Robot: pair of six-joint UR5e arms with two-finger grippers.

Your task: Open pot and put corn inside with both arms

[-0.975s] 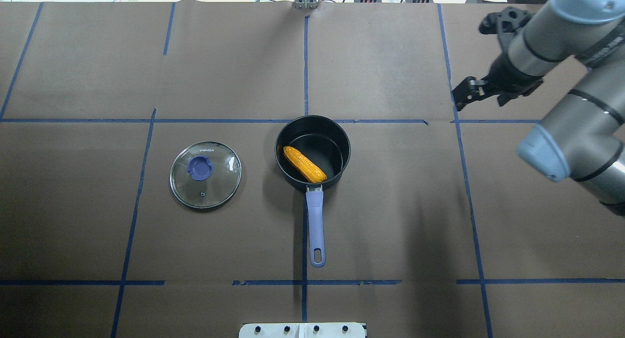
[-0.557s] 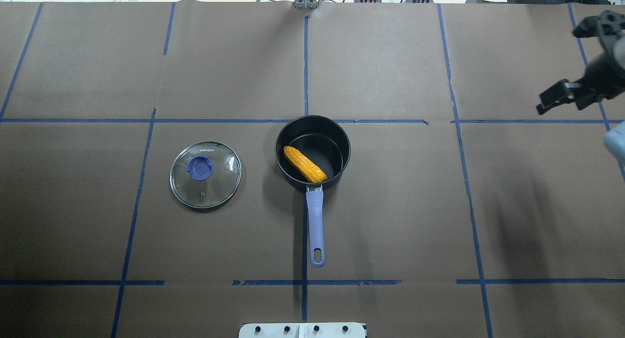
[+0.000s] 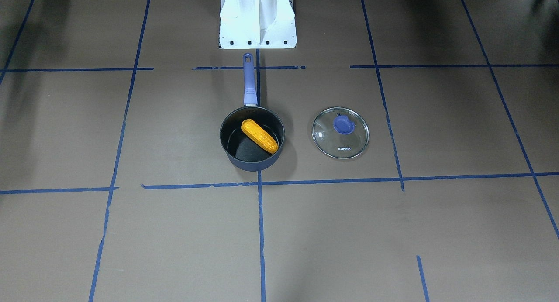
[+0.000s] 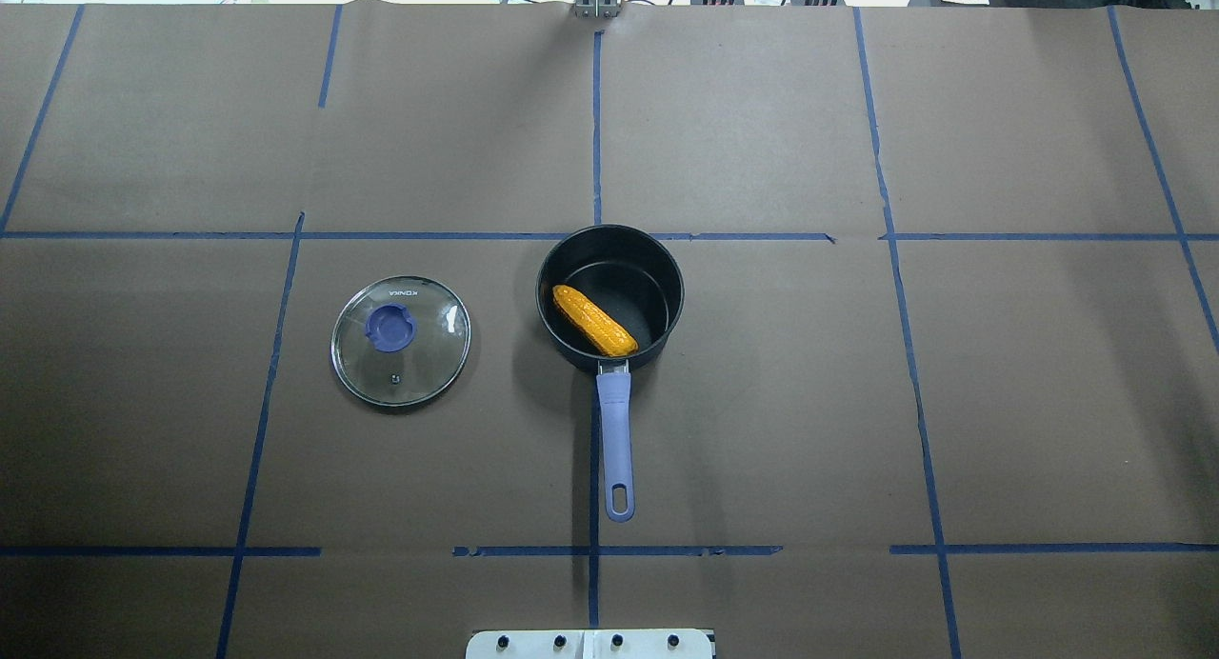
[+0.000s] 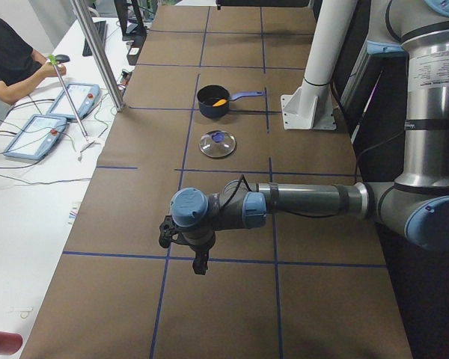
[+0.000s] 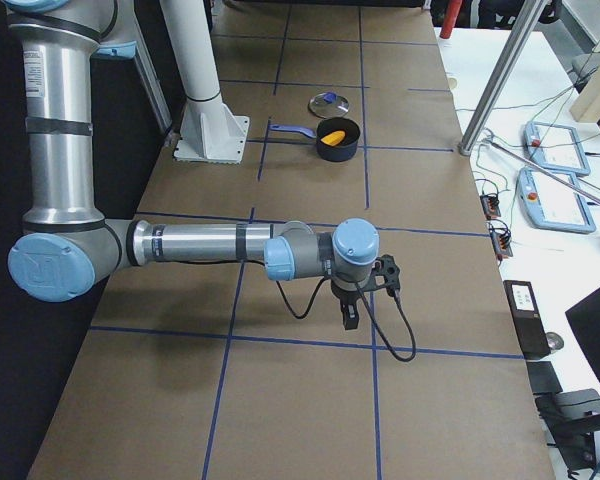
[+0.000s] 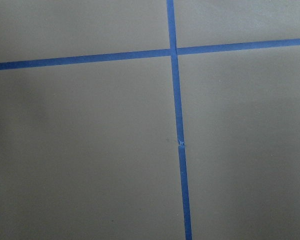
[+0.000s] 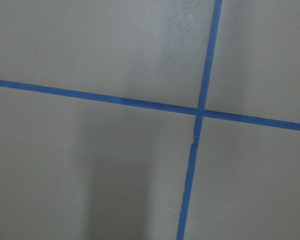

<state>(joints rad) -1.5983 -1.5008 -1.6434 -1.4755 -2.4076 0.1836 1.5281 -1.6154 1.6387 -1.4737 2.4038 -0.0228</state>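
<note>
The dark navy pot (image 4: 678,297) stands open at the table's middle, its lavender handle (image 4: 616,440) pointing toward the robot. The orange-yellow corn (image 4: 594,321) lies inside it; the front-facing view shows the corn (image 3: 260,136) too. The glass lid (image 4: 401,341) lies flat on the table to the pot's left, apart from it. Both arms are outside the overhead view. The left gripper (image 5: 198,263) and right gripper (image 6: 348,318) hang low over the table's far ends, away from the pot; I cannot tell whether they are open or shut.
The white pedestal base (image 3: 257,20) stands just behind the pot handle's end. Blue tape lines cross the brown table cover. An operator (image 5: 7,63) sits at a side table with tablets (image 5: 56,123) beyond the far edge.
The right arm has drawn back to the right and left the overhead view. The pot, corn and lid have not moved.
</note>
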